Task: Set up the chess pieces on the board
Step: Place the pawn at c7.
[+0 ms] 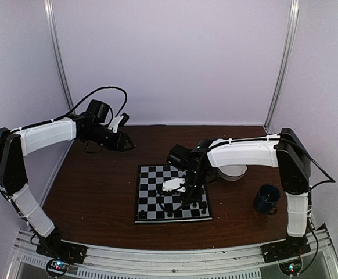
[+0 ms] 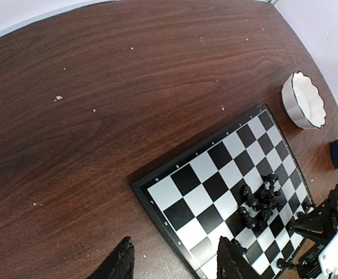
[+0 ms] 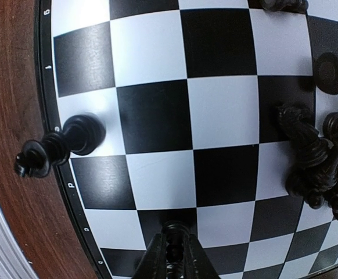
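Right wrist view shows your right pincer (image 3: 172, 232) pinched narrow on what looks like a dark chess piece (image 3: 170, 258), low over the board (image 3: 215, 116) close to its rim. That rim runs down the left, with bare table (image 3: 12, 87) beyond. A lone piece (image 3: 70, 139) stands on an edge square, apart from the pincer. Open squares lie ahead; a cluster of pieces (image 3: 320, 157) sits off to the right. Your left pincer (image 2: 178, 264) hangs wide and empty, off the board.

Chess pieces (image 2: 259, 203) cluster on the board (image 2: 198, 180), with bowl (image 2: 304, 100) and mug (image 1: 268, 197) to its right.
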Available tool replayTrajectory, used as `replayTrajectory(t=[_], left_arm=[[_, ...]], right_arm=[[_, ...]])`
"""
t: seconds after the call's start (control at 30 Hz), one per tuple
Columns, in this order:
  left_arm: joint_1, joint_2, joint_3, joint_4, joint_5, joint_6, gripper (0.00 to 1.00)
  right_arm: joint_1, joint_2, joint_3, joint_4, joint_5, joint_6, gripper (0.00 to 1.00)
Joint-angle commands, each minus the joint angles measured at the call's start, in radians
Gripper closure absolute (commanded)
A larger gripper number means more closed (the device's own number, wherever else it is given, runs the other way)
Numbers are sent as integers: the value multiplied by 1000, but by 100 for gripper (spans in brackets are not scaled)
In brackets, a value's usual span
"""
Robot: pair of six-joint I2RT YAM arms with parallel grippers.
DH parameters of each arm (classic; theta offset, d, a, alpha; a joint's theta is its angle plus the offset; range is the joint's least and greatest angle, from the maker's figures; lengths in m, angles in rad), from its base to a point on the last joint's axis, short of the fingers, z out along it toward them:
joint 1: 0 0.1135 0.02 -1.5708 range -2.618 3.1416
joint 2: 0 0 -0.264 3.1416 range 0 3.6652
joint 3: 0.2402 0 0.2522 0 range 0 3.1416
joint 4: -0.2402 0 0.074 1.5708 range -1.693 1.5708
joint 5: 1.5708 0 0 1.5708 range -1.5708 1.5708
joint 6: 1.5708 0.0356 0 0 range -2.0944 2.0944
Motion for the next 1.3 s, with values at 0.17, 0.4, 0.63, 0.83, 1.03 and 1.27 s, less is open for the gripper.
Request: replayTrajectory(t=[0.17,0.4,0.63,0.83,1.03,1.27], left_arm=[[5,-24,24,18,4,14,51],[5,-23,25,17,5,14,51],[5,-19,24,18,6,13,51],[5,-20,25,17,7,13,51],[5,-22,25,18,10,12,51],[5,-22,25,18,10,12,51]], right_arm=[[3,-36,-3,-1,30,2,90],[3,-49,-14,-11,1,-4,90],[3,-52,-18,-9,4,-7,90],[4,-52,-23,-9,1,-7,90],[6,-41,-10,-9,-4,-3,89],[10,-37,-5,-12,-2,-4,84]])
